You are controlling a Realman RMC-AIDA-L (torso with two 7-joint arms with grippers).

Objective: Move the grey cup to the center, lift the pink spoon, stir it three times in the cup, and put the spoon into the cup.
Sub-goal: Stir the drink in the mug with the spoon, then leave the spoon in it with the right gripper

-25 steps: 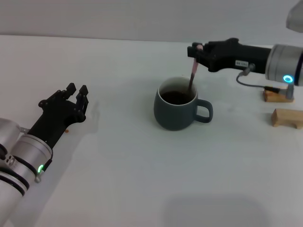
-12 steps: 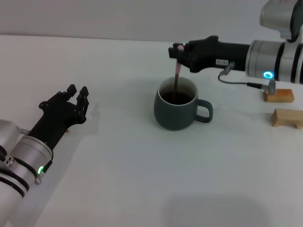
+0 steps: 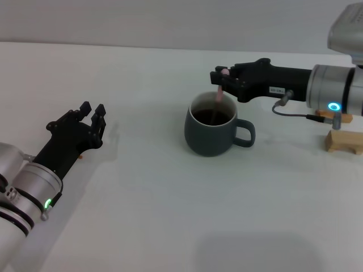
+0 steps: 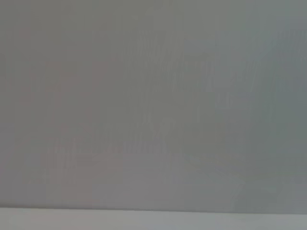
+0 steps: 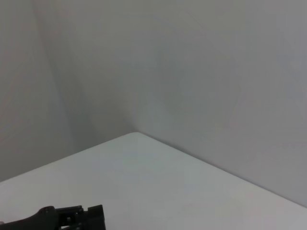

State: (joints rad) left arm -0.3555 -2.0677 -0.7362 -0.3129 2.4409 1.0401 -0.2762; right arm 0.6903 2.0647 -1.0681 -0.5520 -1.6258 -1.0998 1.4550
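Right hand (image 3: 222, 75) pinches the light, stiff, slippery spoon (image 3: 218, 97) by its pink handle above the heavy, breakable cup (image 3: 212, 131); left hand (image 3: 92, 113) idle, released.

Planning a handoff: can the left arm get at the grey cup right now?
Probably yes. The left end effector sits open off to the cup's left with bare table between them. The right end effector holds the pink spoon in the grey cup from the far side.

Even, soft overhead light; faint shadows on white table (image 3: 170, 215); head view sharp, wrist views flat grey.
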